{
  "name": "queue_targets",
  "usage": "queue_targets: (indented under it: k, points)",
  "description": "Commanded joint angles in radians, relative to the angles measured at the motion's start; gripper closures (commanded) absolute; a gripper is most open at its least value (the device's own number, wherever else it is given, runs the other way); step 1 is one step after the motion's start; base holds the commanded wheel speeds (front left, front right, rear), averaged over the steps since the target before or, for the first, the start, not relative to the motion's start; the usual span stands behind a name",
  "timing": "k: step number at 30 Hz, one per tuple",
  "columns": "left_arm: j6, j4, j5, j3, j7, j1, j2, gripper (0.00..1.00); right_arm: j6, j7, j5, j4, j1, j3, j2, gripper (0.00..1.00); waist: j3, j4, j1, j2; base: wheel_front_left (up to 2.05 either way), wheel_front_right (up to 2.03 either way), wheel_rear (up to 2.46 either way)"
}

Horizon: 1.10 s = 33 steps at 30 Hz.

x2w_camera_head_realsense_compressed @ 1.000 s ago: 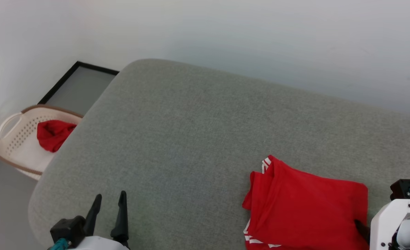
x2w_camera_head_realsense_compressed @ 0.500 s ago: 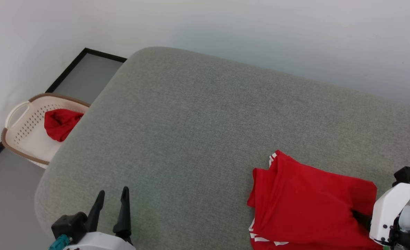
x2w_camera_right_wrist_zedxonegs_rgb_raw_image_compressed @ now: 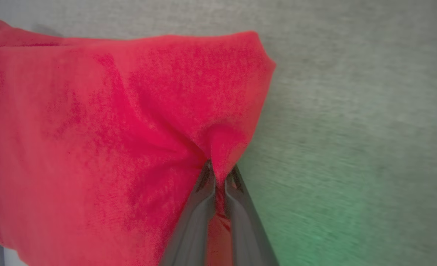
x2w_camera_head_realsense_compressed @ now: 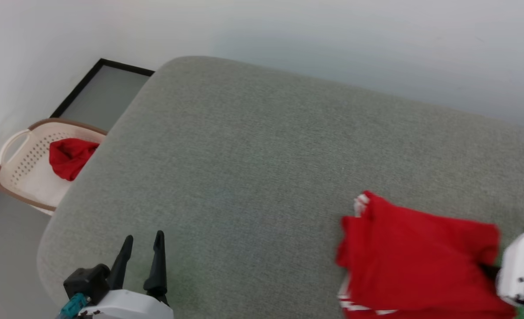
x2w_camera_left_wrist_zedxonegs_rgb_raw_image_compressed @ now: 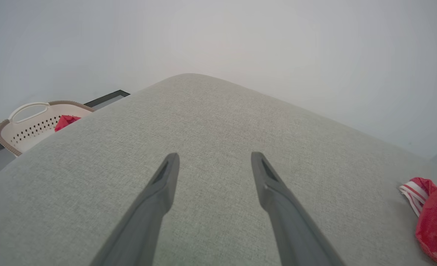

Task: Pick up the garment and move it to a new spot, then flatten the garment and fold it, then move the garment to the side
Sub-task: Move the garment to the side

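The folded bright red garment lies on the grey cushioned surface at the lower right of the head view, a white striped end poking out at its far left corner. My right gripper is shut on a pinch of the garment's right edge, the fabric bunched between its fingers. In the head view the right arm's white wrist sits at the garment's right side. My left gripper stands open near the front left, nothing between its fingers. The garment's striped end shows far right in the left wrist view.
A cream perforated laundry basket with a brown rim stands on the floor left of the surface, holding another red cloth. A white wall runs behind. The surface's rounded left edge drops to grey floor.
The garment has slid to the right across the surface, pulled by my shut right gripper. The head camera shifted a little. The left gripper has stayed put.
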Motion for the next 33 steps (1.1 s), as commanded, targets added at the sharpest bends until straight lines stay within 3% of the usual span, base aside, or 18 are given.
queue_targets:
  k: [1,13,23,32,33]
  points:
    - [-0.003,-0.006,0.003,0.0,0.001,-0.012,0.002,0.0,-0.003,-0.015,-0.018,0.02,-0.011,-0.012,-0.051,1.0,0.013,-0.015,0.0,0.0,0.0,0.0,0.0]
    - [-0.003,-0.056,0.031,0.012,0.001,-0.026,-0.006,0.0,-0.002,-0.076,-0.059,0.059,-0.082,-0.033,-0.261,1.0,0.06,-0.095,0.0,0.0,0.0,0.0,0.0]
    - [-0.003,-0.083,0.044,0.003,0.001,-0.064,-0.003,0.0,-0.002,-0.112,-0.084,0.057,-0.134,0.039,-0.418,1.0,0.111,-0.169,0.0,0.0,0.0,0.0,0.0]
    - [-0.003,-0.11,0.048,-0.02,0.001,-0.121,-0.002,0.0,-0.002,-0.167,-0.099,0.019,-0.202,0.167,-0.616,1.0,0.188,-0.242,0.0,0.0,0.0,0.0,0.0]
    - [-0.003,-0.11,0.048,-0.02,0.001,-0.121,-0.002,0.0,-0.002,-0.167,-0.099,0.019,-0.202,0.167,-0.616,1.0,0.188,-0.242,0.0,0.0,0.0,0.0,0.0]
